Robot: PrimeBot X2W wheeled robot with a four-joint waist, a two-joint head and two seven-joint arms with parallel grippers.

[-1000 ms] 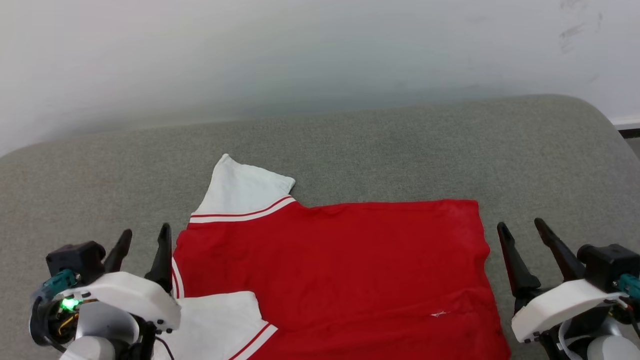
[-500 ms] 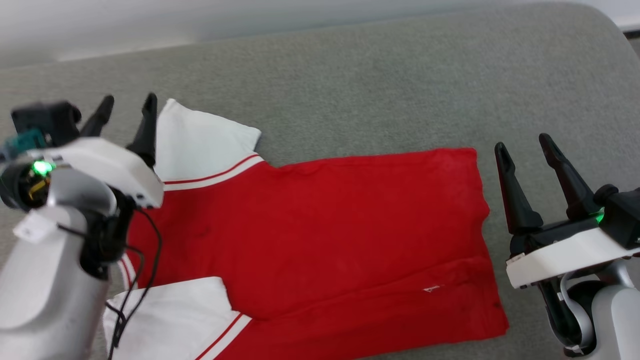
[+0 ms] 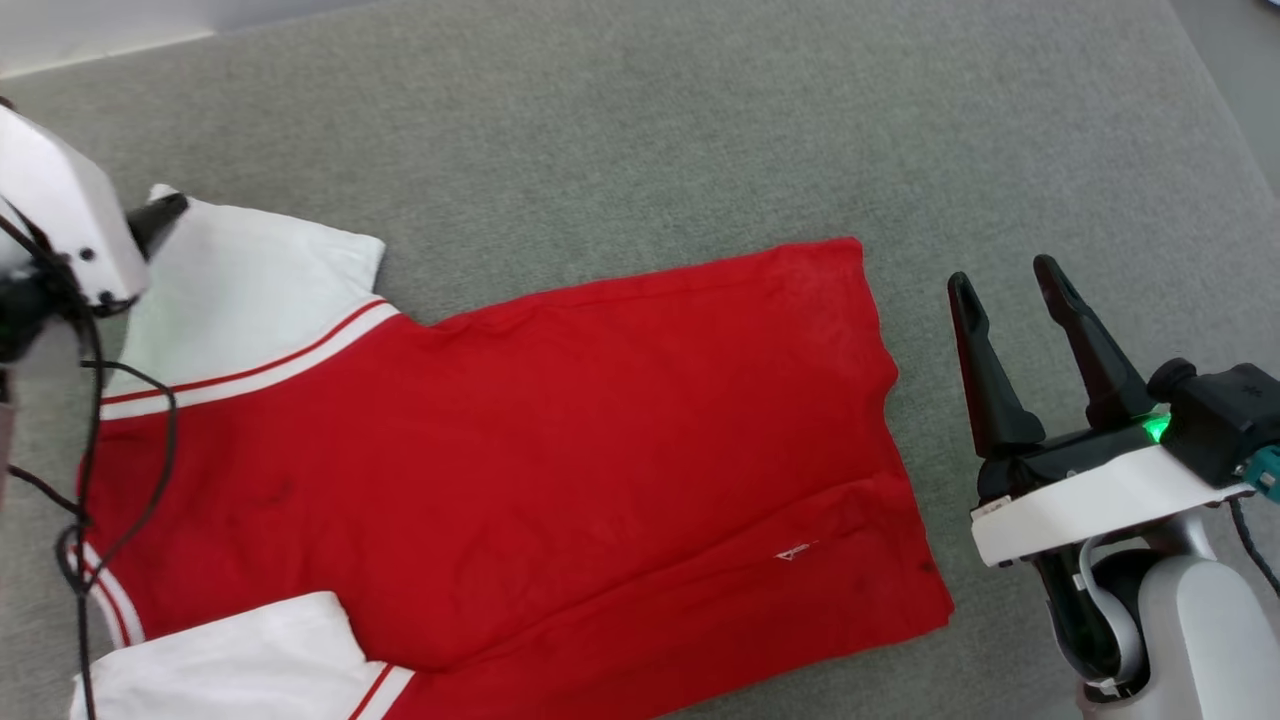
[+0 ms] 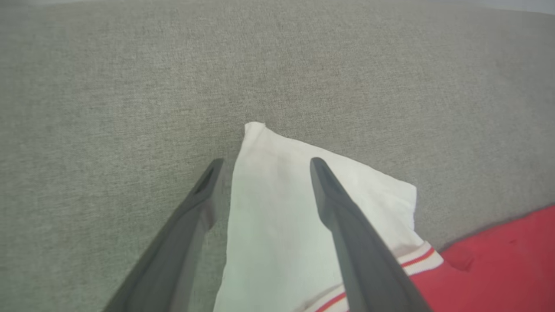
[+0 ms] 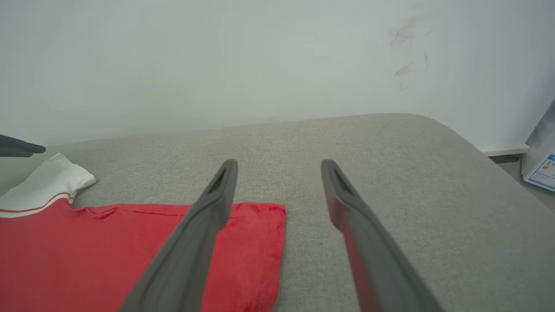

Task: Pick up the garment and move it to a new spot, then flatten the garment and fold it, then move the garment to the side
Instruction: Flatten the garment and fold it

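The garment lies spread flat on the grey cushion, red body plain side up, white sleeves with red-and-white trim at the left. In the head view one dark fingertip of my left gripper rests over the far sleeve's outer corner. The left wrist view has my left gripper open, one finger above the far sleeve and the other just off its edge. My right gripper stands open beside the hem, holding nothing. Its wrist view shows the right gripper open above the hem's far corner.
A pale wall rises behind the cushion, whose rounded right edge drops away. A printed sheet or box stands past that edge. My left arm's black cable hangs over the garment's collar side.
The head camera has tilted down, so the whole picture has shifted. My left gripper has travelled from the garment's collar edge out to the far sleeve. Both grippers stay open.
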